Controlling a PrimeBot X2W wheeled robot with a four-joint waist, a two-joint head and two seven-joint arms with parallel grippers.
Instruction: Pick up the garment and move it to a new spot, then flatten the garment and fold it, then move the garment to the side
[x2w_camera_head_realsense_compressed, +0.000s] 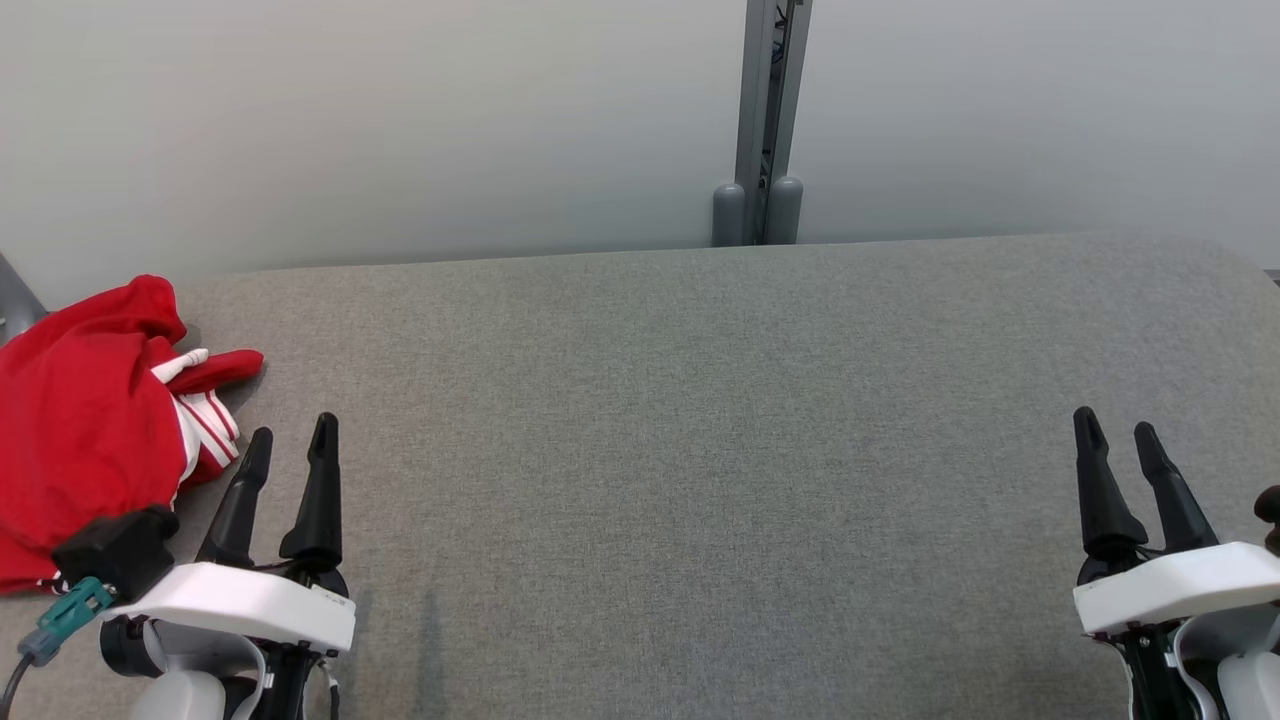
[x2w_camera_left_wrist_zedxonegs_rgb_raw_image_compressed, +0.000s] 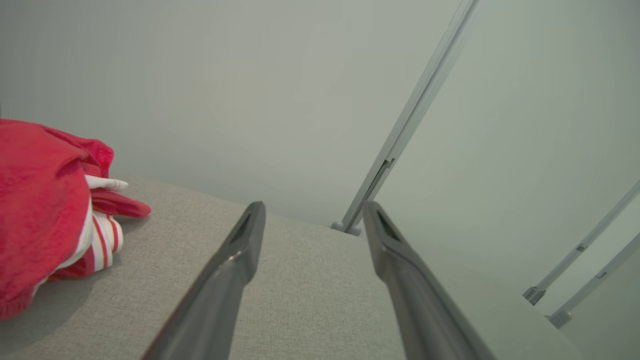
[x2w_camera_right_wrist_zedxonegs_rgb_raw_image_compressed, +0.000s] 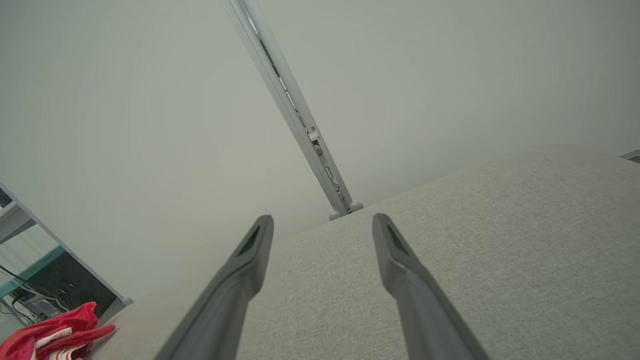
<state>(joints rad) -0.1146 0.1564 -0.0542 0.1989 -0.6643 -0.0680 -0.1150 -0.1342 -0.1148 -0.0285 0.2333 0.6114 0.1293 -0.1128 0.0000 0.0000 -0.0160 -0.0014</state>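
The garment is a crumpled red piece with white striped trim, heaped at the far left of the grey fabric surface. In the left wrist view the garment lies left of the fingers, and in the right wrist view the garment sits small at the lower left. My left gripper stands open just right of the heap, close to its striped edge, holding nothing. My right gripper stands open at the lower right, far from the garment, with nothing between its fingers.
A pale wall with a grey vertical post runs behind the surface. The surface's back edge lies along that wall. A shelf with cables stands beyond the left end.
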